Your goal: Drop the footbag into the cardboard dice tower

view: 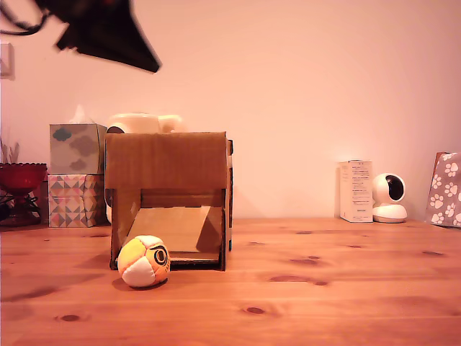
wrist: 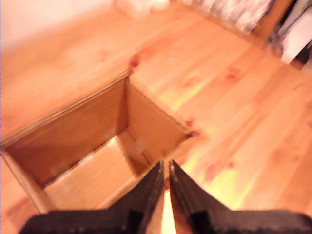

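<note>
While the footbag (view: 144,262) sits on the worktop (view: 324,288), the claw (wrist: 165,171) hangs above the cardboard dice tower (view: 169,198), nearly clenched and holding nothing.

Exterior view: footbag at lower left of frame, touching worktop just in front of tower's front opening, near its left corner, eye mark facing cam. Sloped ramp (view: 176,227) visible inside the opening. Arm is a dark blur in upper left of frame. Wrist view: blurred; tower's open top w/ bare cardboard inside fills left half, fingertips (wrist: 155,176) w/ only a thin slit between them. Tissue boxes (view: 75,176) stacked behind tower at left of frame.
</note>
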Robot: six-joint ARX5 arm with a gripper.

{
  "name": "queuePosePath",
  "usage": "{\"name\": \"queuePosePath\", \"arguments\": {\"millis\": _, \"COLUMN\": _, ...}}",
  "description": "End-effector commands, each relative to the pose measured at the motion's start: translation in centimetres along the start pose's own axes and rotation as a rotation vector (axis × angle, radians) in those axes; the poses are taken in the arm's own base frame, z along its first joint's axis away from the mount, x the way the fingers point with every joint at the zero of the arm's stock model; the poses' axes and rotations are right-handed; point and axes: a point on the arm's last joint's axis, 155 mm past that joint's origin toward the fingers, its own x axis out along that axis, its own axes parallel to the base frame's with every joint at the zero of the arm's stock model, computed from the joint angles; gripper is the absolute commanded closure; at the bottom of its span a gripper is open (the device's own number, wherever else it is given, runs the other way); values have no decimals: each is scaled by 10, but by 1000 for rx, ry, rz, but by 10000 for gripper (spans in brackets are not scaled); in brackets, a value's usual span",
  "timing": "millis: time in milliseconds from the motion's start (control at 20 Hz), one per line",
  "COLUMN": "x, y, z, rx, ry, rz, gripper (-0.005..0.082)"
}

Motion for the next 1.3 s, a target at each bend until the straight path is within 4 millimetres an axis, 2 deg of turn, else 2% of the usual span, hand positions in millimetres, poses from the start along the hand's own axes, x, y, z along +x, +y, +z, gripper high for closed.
{"name": "queuePosePath", "arguments": {"millis": 0, "x": 4, "y": 2, "z": -32, "rx": -52, "ry": 23, "rz": -5, "gripper": 793}}
{"name": "queuePosePath", "arguments": {"millis": 150, "x": -5, "y": 2, "z": -61, "rx": -85, "ry": -16, "rz": 14, "gripper": 793}}
{"name": "queuePosePath", "arguments": {"millis": 400, "x": -22, "y": -1, "z": -95, "rx": -121, "ry": -97, "rz": 45, "gripper": 793}}
{"name": "queuePosePath", "arguments": {"millis": 600, "x": -30, "y": -4, "z": -121, "rx": -154, "ry": -72, "rz": 68, "gripper": 793}}
{"name": "queuePosePath", "arguments": {"millis": 1250, "x": -28, "y": -4, "z": -125, "rx": -162, "ry": -58, "rz": 64, "gripper": 793}}
